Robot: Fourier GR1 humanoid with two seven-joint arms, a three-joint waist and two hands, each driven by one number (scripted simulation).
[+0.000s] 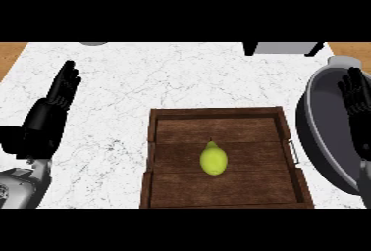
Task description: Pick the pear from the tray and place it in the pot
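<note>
A yellow-green pear (213, 159) lies near the middle of a dark wooden tray (163, 147) on the white marble counter. To the right of the tray stands a large grey pot (319, 132), partly cut off by the view's edge. My right hand (357, 95) is open, fingers straight, over the pot's inside at the far right. My left hand (54, 100) rests open at the left, fingers up, well clear of the tray. Neither hand touches the pear.
The tray has a small metal handle (294, 149) on its right side, close to the pot. A dark and grey object (284, 48) sits at the counter's far edge. Brown floor (11, 56) shows beyond the counter's left corner.
</note>
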